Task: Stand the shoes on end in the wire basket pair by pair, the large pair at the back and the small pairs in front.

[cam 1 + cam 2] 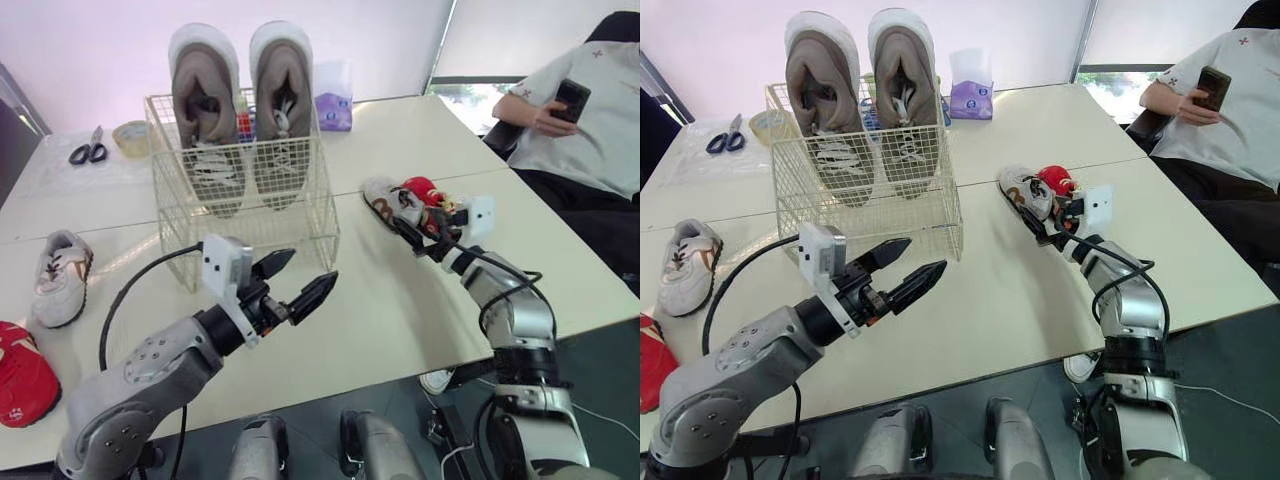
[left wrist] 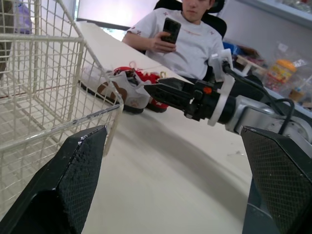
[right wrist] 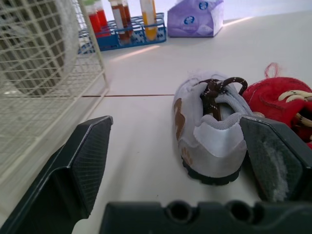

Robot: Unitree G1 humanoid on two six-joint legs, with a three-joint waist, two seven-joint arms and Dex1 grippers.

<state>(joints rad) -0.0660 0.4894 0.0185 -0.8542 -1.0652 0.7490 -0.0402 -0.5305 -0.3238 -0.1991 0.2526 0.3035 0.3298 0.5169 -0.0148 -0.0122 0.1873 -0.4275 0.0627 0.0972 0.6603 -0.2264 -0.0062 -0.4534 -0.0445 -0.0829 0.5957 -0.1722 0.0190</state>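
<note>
Two white tables (image 1: 400, 310) meet below a pale wall (image 1: 90, 40). From your left: red shoe (image 1: 22, 385), small white shoe (image 1: 60, 275), scissors (image 1: 88, 150), then the wire basket (image 1: 250, 228) with the large pair (image 1: 205, 110) upright. The left gripper (image 1: 312, 266) hangs before it, jaws apart. The right gripper (image 1: 415, 232), jaws apart, faces a second small shoe (image 1: 385, 198).

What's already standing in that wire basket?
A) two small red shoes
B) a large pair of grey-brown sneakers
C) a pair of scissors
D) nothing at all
B: the large grey-brown sneakers stand on end, side by side, inside the cream wire basket, their soles rising above its rim.
</note>
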